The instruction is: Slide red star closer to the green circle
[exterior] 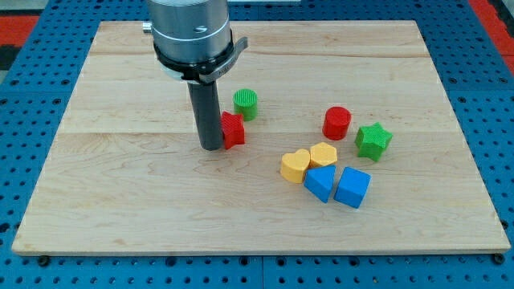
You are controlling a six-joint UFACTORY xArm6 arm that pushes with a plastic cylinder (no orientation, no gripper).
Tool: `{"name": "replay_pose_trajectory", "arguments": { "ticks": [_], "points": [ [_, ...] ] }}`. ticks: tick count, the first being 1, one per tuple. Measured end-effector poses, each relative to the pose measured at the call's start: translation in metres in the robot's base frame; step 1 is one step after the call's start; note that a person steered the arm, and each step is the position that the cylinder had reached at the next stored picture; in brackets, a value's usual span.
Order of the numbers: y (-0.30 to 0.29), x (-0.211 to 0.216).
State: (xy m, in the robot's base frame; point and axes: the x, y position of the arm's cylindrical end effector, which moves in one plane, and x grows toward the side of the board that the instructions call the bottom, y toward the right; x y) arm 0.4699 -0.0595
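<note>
The red star (233, 130) lies left of the board's middle. The green circle (246, 103) stands just above and to the right of it, a small gap between them. My tip (211, 147) rests on the board right against the red star's left side. The thick dark rod rises from there to the silver arm at the view's top.
A red circle (337, 123) and a green star (373, 140) lie at the right. Below them sit a yellow heart (295, 166), a yellow hexagon (323, 154) and two blue blocks (320, 183) (352, 187). The wooden board (120, 201) lies on a blue pegboard.
</note>
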Motion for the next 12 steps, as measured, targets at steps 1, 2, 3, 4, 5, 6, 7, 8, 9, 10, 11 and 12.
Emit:
{"name": "replay_pose_trajectory", "arguments": {
  "ticks": [1, 2, 3, 4, 5, 6, 7, 8, 9, 10, 11, 12],
  "points": [
    [0.037, 0.021],
    [0.078, 0.024],
    [0.072, 0.006],
    [0.039, 0.003],
    [-0.012, 0.001],
    [-0.043, -0.016],
    [-0.038, -0.021],
    [-0.035, -0.006],
    [-0.008, 0.015],
    [-0.001, 0.006],
    [-0.005, -0.013],
    [-0.006, -0.030]
  ]
}}
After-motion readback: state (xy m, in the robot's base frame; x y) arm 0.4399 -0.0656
